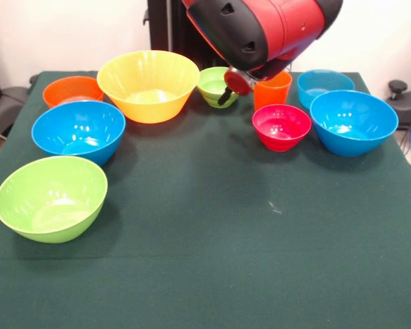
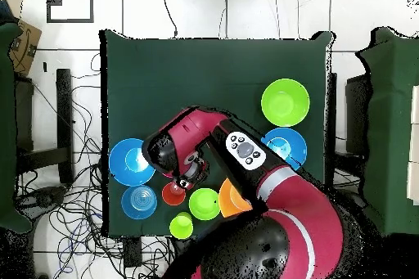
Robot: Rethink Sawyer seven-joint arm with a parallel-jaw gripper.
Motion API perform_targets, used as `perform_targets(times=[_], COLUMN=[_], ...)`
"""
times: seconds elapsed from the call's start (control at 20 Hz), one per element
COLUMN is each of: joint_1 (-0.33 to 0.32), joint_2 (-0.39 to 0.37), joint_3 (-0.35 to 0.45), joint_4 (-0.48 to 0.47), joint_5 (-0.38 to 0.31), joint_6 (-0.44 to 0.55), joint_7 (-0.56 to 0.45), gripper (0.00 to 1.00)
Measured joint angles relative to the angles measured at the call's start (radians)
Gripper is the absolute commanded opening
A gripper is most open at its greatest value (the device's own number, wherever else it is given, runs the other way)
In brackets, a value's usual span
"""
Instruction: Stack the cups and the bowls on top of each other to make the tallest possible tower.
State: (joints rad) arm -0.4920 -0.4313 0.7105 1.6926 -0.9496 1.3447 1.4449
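Bowls (image 1: 149,86) of glossy, light, slippery-looking plastic dot the desk (image 1: 212,260), best pinched at a rim; the tool's state cannot be told.

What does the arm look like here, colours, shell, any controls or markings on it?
The arm has a bulky, rounded glossy red shell with black panels and recessed black openings. Seen from overhead, its links are red with black joints, and a white oval button pad with dark round controls sits on a black section. A small red-and-black piece hangs below the head. The gripper's state cannot be made out.
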Motion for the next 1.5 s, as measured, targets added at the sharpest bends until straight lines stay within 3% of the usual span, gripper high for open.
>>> perform_targets(times=[0.7, 1.0, 1.5], joint_1=[-0.005, -0.034, -0.054], joint_2=[-0.014, -0.059, -0.071], joint_3=[-0.036, -0.040, -0.058], joint_4=[0.005, 0.029, 0.033], joint_5=[0.000, 0.000, 0.000], joint_6=[-0.001, 0.000, -0.001], joint_7=[0.000, 0.000, 0.000], gripper=[1.00, 1.00, 1.00])
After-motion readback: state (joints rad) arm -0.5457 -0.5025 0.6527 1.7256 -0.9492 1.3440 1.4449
